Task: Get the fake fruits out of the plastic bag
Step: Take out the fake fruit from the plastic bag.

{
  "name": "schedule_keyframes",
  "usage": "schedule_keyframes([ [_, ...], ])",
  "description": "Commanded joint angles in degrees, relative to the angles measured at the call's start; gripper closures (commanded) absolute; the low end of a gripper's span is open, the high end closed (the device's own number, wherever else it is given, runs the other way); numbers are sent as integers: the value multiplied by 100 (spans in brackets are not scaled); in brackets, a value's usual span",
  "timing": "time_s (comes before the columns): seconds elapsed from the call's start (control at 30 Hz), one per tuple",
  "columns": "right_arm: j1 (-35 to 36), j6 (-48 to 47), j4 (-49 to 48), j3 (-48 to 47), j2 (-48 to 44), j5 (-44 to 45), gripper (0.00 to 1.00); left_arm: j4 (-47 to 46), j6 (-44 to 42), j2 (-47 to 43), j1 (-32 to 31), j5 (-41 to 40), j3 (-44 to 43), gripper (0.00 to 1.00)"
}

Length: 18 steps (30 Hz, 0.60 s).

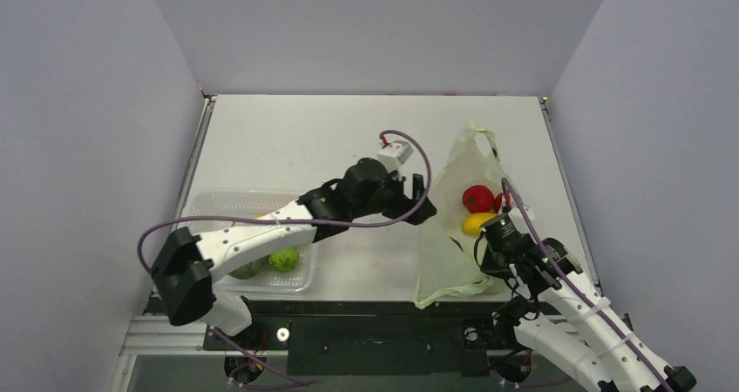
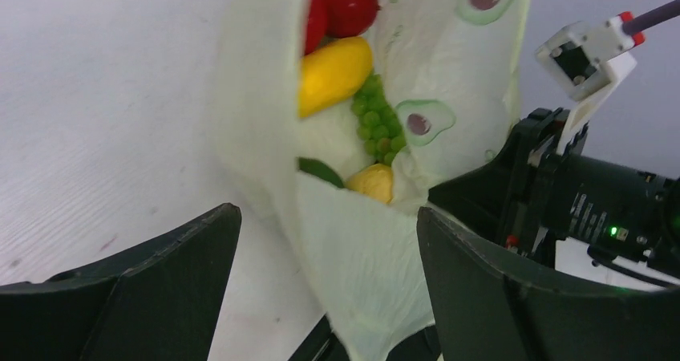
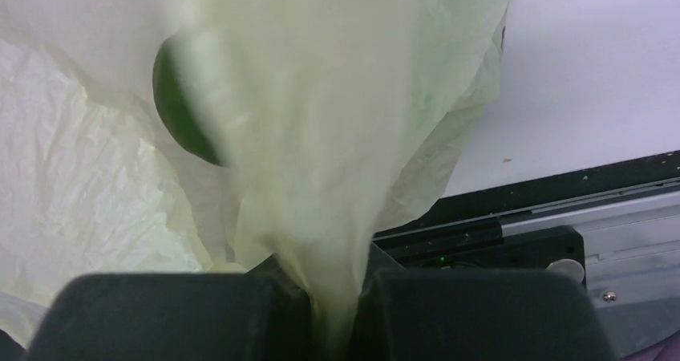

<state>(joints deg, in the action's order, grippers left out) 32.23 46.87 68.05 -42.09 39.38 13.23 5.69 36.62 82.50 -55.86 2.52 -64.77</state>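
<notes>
Two green fruits (image 1: 284, 259) lay in basket (image 1: 209, 202), lower left. Red fruit (image 1: 477, 198) and yellow fruit (image 1: 477, 223) were not yet out of plastic bag (image 1: 444, 266). Right gripper (image 3: 337, 293) pinched its film; left gripper (image 1: 420, 199) gaped empty.

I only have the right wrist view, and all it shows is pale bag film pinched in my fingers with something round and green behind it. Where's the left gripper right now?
Observer: The left gripper is open, facing the slit opening of the plastic bag, closed on nothing.
Operator: What's inside the bag?
Observer: Through that opening the left wrist view shows a red fruit, a yellow fruit, green grapes and a smaller yellow piece lower down.
Operator: Is anything outside the bag?
Observer: Yes, from above a light green fruit lies in the clear basket under the left arm.
</notes>
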Motion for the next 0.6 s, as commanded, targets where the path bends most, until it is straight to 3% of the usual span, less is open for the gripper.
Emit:
schedule_keyframes([
  [0.0, -3, -78, 157, -15, -250, -257, 100, -726, -205, 1219, -406, 447, -1193, 23],
  [0.17, -7, -216, 131, -176, -743, 164, 100, -600, -425, 2232, -729, 267, -2268, 31],
  [0.3, -5, -250, 59, -157, -771, 150, 100, 45, -617, 2954, -943, -362, -3127, 45],
  [0.43, 26, -275, 29, -140, -813, 132, 100, 147, -1004, 2933, -1237, -899, -3453, 50],
  [0.57, 40, -267, 51, -228, -862, 153, 100, 221, -866, 2527, -1278, -1131, -3442, 51],
])
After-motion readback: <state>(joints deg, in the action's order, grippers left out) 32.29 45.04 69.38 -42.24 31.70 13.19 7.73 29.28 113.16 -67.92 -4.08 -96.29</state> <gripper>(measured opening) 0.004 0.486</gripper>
